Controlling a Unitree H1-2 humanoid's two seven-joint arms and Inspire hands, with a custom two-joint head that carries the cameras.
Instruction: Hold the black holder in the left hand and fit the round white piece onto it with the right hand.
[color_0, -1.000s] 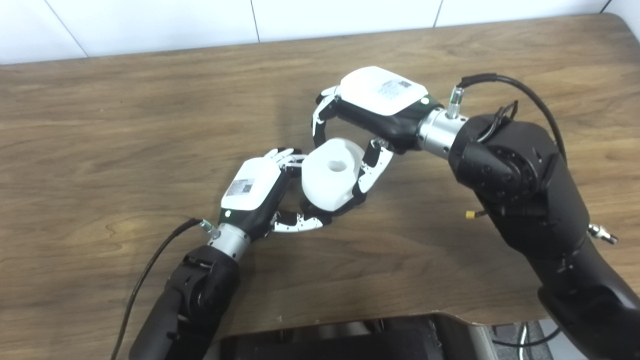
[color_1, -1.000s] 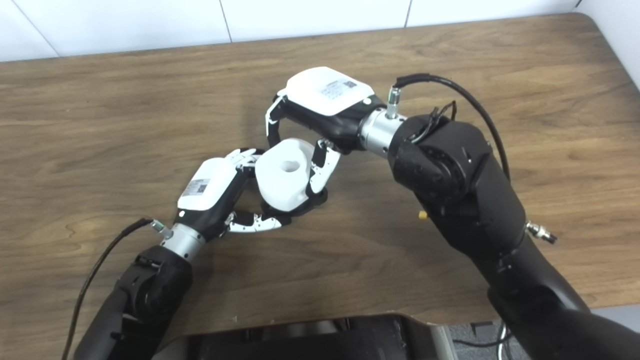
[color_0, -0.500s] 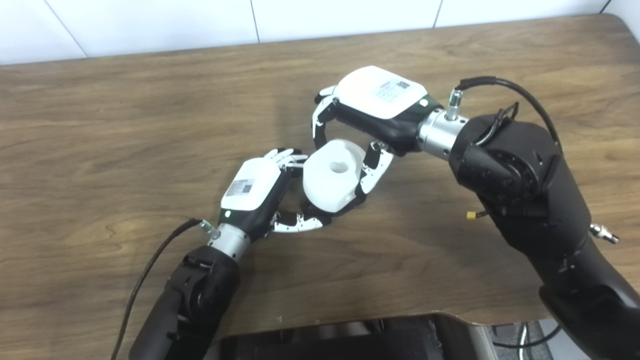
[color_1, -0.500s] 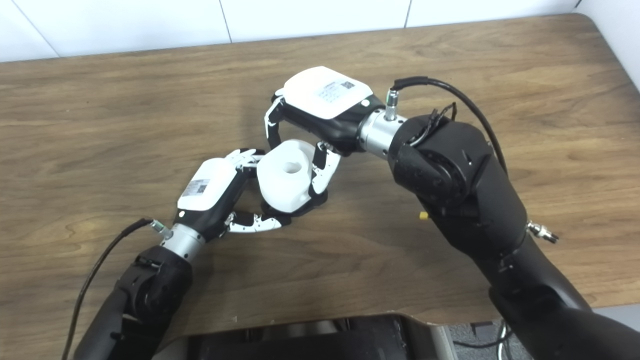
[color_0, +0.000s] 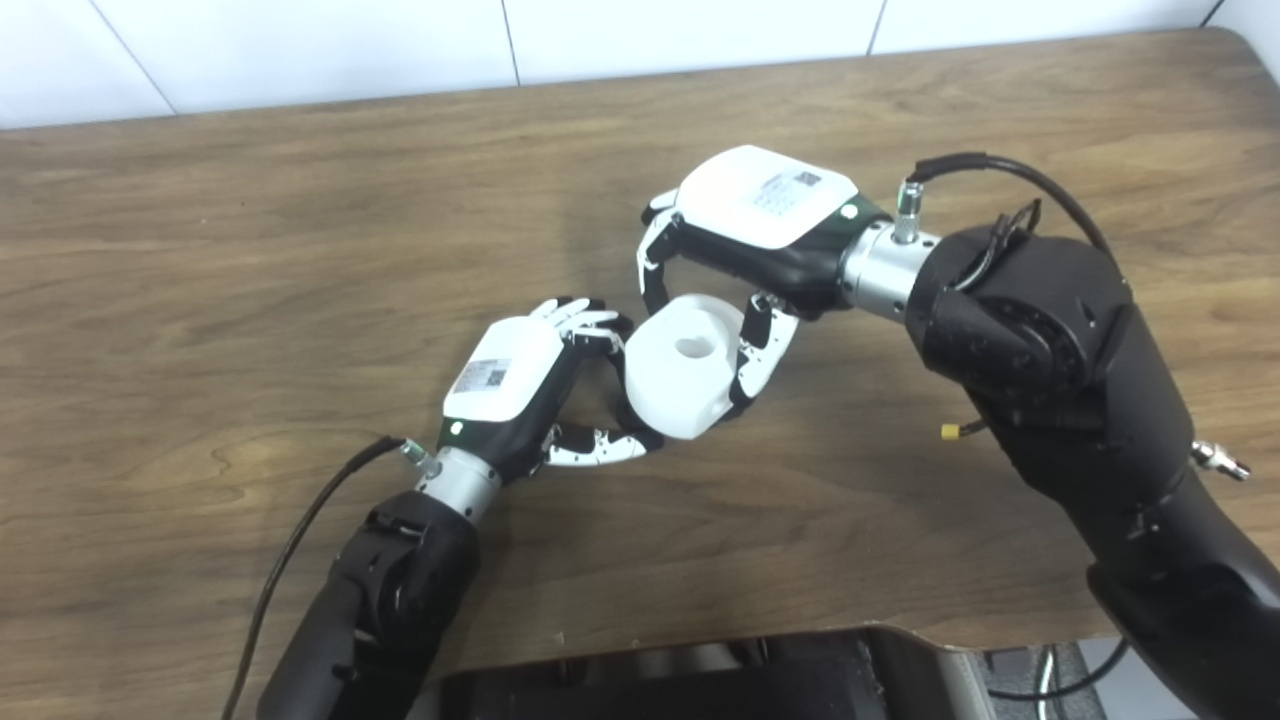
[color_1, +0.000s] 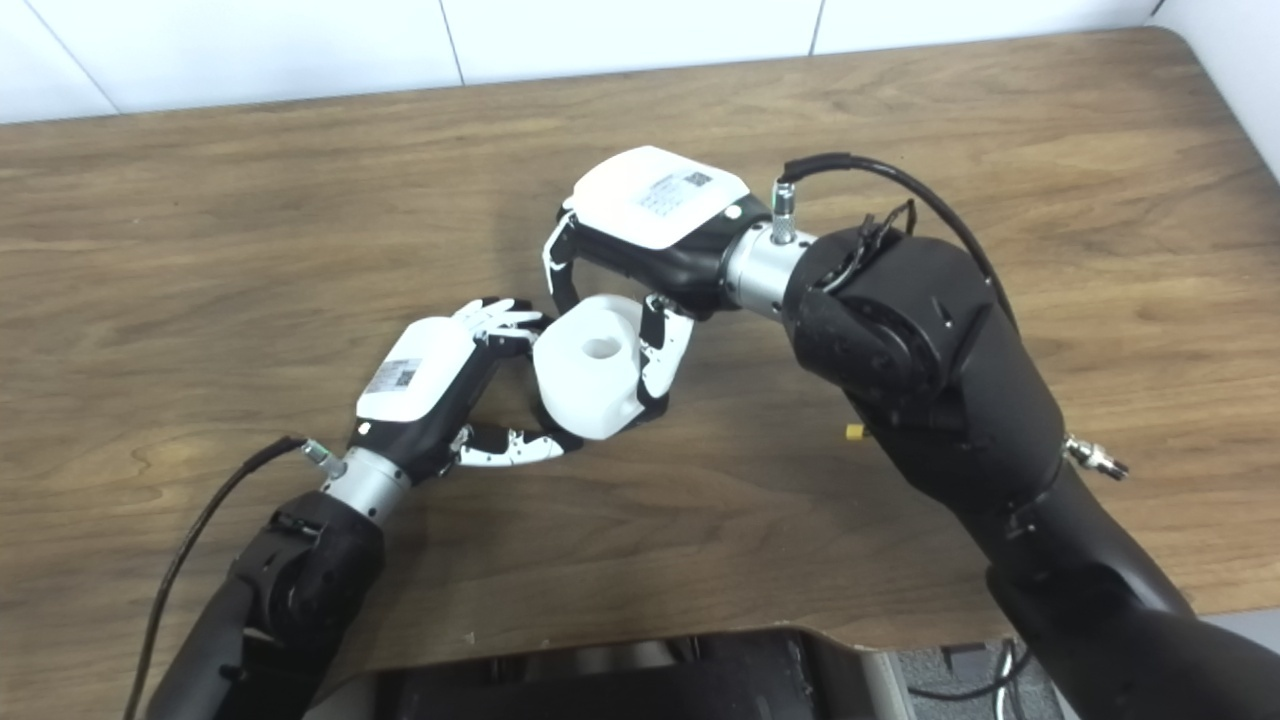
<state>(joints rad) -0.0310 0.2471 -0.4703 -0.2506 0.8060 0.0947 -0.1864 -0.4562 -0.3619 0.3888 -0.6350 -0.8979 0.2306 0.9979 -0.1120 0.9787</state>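
Gripping the round white plastic piece with a hole in its top (color_0: 683, 370) in my right hand (color_0: 745, 235), I had it in the left eye view pinched across its rim, my curled fingers (color_0: 655, 262) on its far side and my thumb (color_0: 757, 355) down its near right wall. It sat low over the brown wooden table (color_0: 250, 250), pressed up against my left hand (color_0: 520, 385). I judged it light and rigid, with a smooth, somewhat slippery shell, so the curved side wall was the place to take it, leaving the centre hole free. My left fingers (color_0: 580, 318) were curled by its upper left edge and my left thumb (color_0: 600, 450) reached under its lower left edge. The black holder was hidden in this view; I could not tell whether my left hand truly had it.

In the right eye view the white piece (color_1: 592, 375) lay between the same two hands, tilted a little so its hole faced up and toward me. My right hand (color_1: 645, 215) closed on it from above, thumb (color_1: 660, 350) flat on its side. My left hand (color_1: 425, 380) stayed half closed, its fingers (color_1: 495, 320) just touching the piece's left shoulder and its thumb (color_1: 505, 447) beneath. Only a dark sliver showed under the piece, too small to name as the holder. I judged the fit not yet finished, and a hard push could slip the smooth shell sideways.
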